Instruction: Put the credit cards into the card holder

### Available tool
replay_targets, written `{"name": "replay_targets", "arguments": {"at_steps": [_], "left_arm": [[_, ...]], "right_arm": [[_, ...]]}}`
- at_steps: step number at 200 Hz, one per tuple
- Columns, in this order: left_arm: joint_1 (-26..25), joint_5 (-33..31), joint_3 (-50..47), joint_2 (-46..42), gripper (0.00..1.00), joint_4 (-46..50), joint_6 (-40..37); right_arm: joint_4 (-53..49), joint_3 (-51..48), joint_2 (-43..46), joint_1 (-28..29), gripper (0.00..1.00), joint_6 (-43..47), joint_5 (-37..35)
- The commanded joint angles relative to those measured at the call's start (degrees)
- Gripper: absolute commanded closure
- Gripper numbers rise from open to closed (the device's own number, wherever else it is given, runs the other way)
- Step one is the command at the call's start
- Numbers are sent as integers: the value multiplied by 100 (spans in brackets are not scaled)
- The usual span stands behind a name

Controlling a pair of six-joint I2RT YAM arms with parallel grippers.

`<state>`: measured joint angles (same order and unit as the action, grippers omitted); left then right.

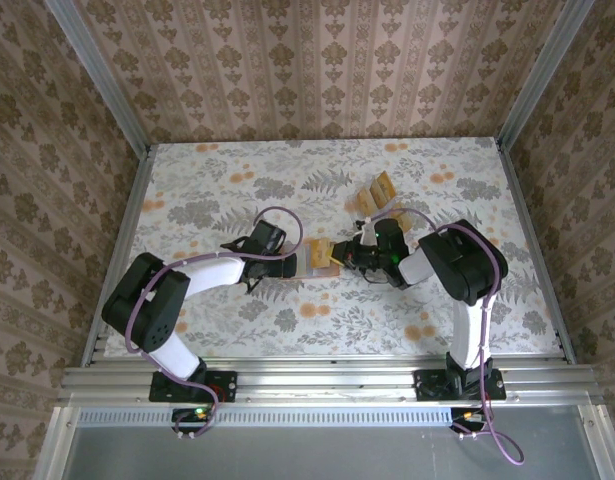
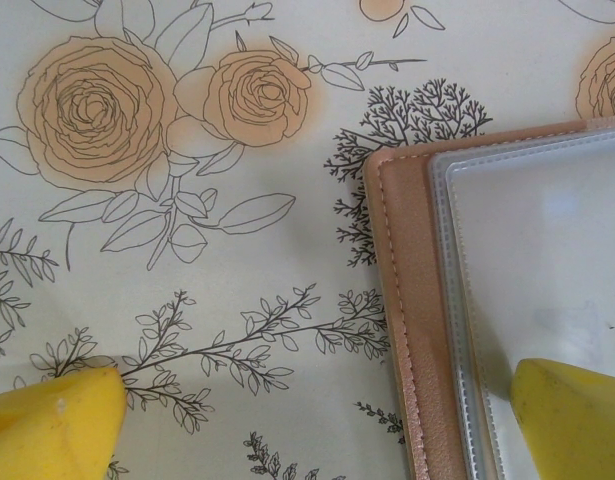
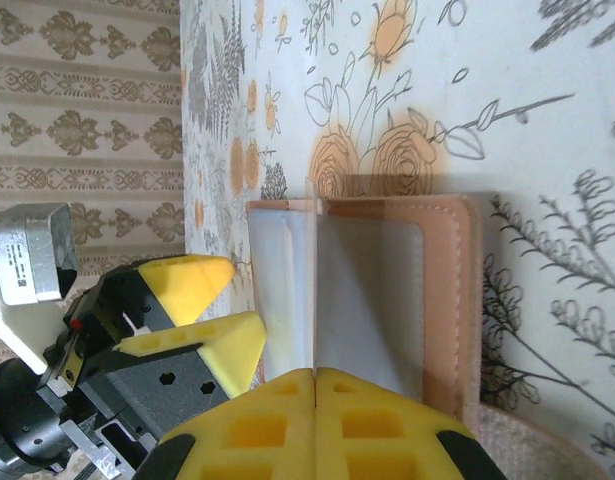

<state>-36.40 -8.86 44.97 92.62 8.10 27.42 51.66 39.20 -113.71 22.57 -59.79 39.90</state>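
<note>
The salmon-pink card holder (image 1: 322, 255) lies open at the table's middle, its greyish clear sleeves up. My right gripper (image 1: 339, 258) meets it from the right. In the right wrist view that gripper (image 3: 315, 378) is shut on a tan credit card, which stands on edge. My left gripper (image 1: 290, 266) is open at the holder's left end. One yellow fingertip (image 2: 572, 420) rests over the sleeve of the holder (image 2: 407, 300) and the other is on the cloth. Two tan credit cards (image 1: 384, 185) stand propped up behind, apart from both grippers.
A floral cloth covers the table (image 1: 217, 200), with patterned walls at the back and sides and a metal rail (image 1: 327, 380) along the front. The left gripper's yellow fingers (image 3: 227, 345) are close beside the holder in the right wrist view.
</note>
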Motion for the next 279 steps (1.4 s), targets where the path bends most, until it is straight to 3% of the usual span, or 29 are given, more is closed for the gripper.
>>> {"name": "replay_targets", "arguments": {"at_steps": [1,179,279], "left_arm": [[-49,-130,-148,62,0,339,24],[-59,-133,-147,59,0,342,22],[-64,-142,-138,47,0,354,22]], "right_arm": [[-140,-85,88,-7,100,130,53],[548,-27,-298,261,100,-191,247],[485,2,-585,190,100,225,410]]}}
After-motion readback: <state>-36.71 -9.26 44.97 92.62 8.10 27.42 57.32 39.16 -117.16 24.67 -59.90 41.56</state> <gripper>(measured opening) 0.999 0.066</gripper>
